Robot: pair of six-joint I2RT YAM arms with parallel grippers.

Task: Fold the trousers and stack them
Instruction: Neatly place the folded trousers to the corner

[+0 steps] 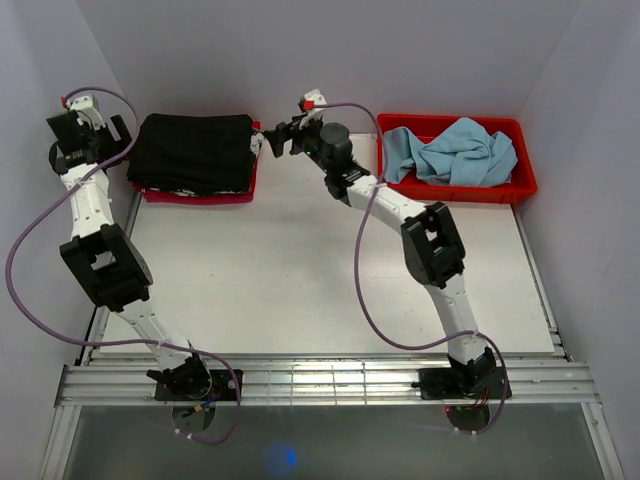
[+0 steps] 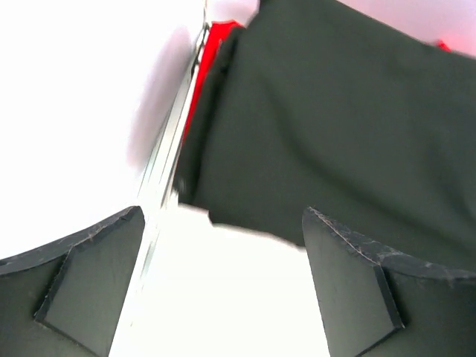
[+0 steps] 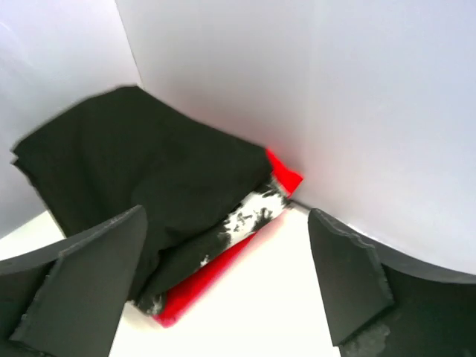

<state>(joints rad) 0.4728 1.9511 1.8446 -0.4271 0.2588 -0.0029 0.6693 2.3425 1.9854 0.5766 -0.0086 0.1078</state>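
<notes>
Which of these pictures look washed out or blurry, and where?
Left wrist view: the table is blown out to pure white and the trousers look soft at the edges. Right wrist view: table just as bright, yet the splotched garment under the trousers looks crisp. Top view: evenly lit, with a blue glint near the bottom edge.

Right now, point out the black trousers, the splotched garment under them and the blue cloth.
black trousers point(image 1: 195, 148): top view, middle of folded top.
splotched garment point(image 3: 247, 214): right wrist view, exposed white-marked edge.
blue cloth point(image 1: 455, 152): top view, crumpled middle.
</notes>
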